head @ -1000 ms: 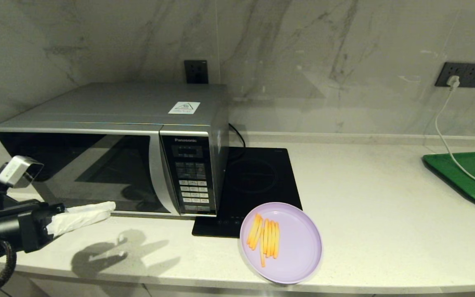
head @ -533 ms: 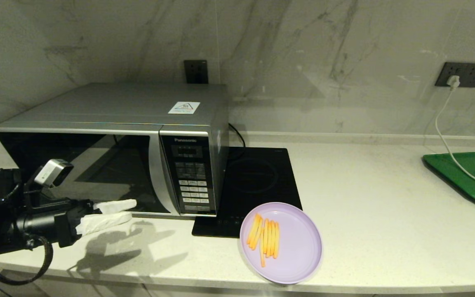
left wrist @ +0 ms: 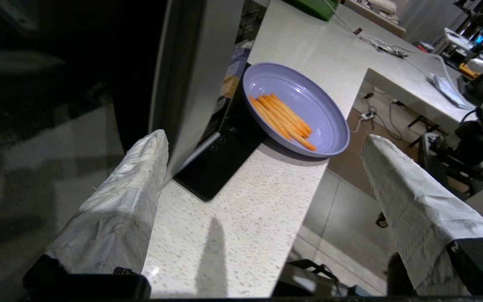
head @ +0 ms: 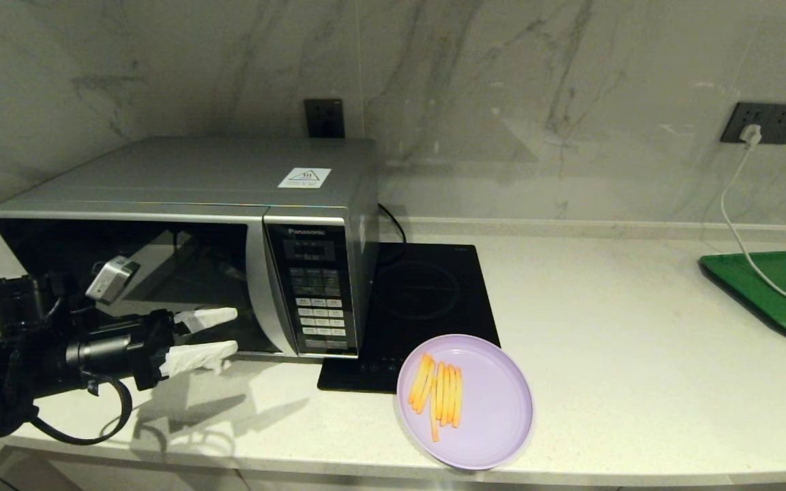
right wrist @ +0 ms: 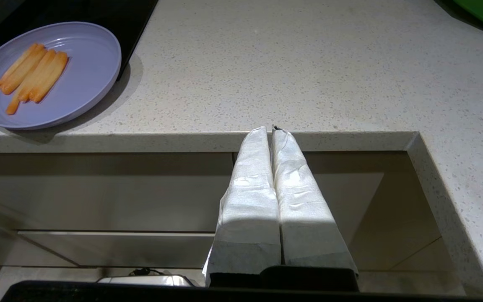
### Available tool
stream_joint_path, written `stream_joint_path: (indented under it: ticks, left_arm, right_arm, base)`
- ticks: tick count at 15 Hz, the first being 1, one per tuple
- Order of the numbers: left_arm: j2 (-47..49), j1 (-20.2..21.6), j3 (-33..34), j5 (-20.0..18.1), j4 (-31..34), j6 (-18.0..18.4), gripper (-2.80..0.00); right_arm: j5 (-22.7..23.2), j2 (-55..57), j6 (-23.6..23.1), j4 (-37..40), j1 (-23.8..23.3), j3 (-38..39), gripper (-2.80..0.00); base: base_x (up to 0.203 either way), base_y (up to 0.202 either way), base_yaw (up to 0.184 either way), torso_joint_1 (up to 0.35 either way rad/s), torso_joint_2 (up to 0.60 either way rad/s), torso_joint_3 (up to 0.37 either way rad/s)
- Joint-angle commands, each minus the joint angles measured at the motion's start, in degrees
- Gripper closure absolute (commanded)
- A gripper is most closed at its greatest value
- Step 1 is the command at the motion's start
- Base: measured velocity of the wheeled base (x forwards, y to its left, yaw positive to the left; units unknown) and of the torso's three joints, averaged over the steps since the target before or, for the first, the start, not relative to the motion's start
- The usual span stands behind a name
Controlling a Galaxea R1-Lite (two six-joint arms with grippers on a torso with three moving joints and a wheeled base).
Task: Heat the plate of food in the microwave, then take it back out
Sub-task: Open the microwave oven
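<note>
The silver-grey microwave stands at the counter's left with its dark glass door closed and its curved silver handle strip beside the button panel. A pale lilac plate of food with several orange fries sits near the counter's front edge, partly on the hob; it also shows in the left wrist view and the right wrist view. My left gripper hangs open in front of the door's lower part, its white-wrapped fingers close to the handle strip. My right gripper is shut, parked higher than the counter, just out past its front edge.
A flat black induction hob lies right of the microwave. A green tray sits at the far right with a white cable running from a wall socket across it. Marble wall stands behind.
My left gripper has moved right and toward the microwave door, and its fingers have spread from shut to open. The plate has not moved.
</note>
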Motion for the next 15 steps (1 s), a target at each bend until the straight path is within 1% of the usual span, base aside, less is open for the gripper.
stream_joint_path:
  ticks: [1, 8, 10, 13, 15]
  left_arm:
    - [1.40, -1.02, -0.64, -0.43, -2.82, -0.06, -2.80]
    - [1.54, -4.22, -0.88, -0.41, -3.56, 0.06, -2.80]
    - [2.85, -4.37, -1.14, -0.32, -3.99, 0.17, -2.80]
    - [5.46, -4.36, -1.76, 0.52, -8.20, 0.06, -2.80]
    - [7.29, -4.36, -1.59, 2.66, -11.53, 0.15, -2.80]
  right_arm:
    - [0.02, -0.01, 0.02, 0.10, 0.06, 0.02, 0.00]
    - [0.02, -0.01, 0.02, 0.10, 0.01, 0.05, 0.00]
    - [0.02, -0.01, 0.02, 0.10, 0.01, 0.03, 0.00]
    - [0.02, -0.01, 0.02, 0.10, 0.01, -0.02, 0.00]
    - [0.02, -0.01, 0.02, 0.10, 0.01, 0.01, 0.00]
  base:
    - [0.000, 0.000, 0.000, 0.000, 0.00, 0.000]
    - [0.000, 0.000, 0.000, 0.000, 0.00, 0.000]
    - [0.000, 0.000, 0.000, 0.000, 0.00, 0.000]
    - [0.000, 0.000, 0.000, 0.000, 0.00, 0.000]
    - [0.000, 0.000, 0.000, 0.000, 0.00, 0.000]
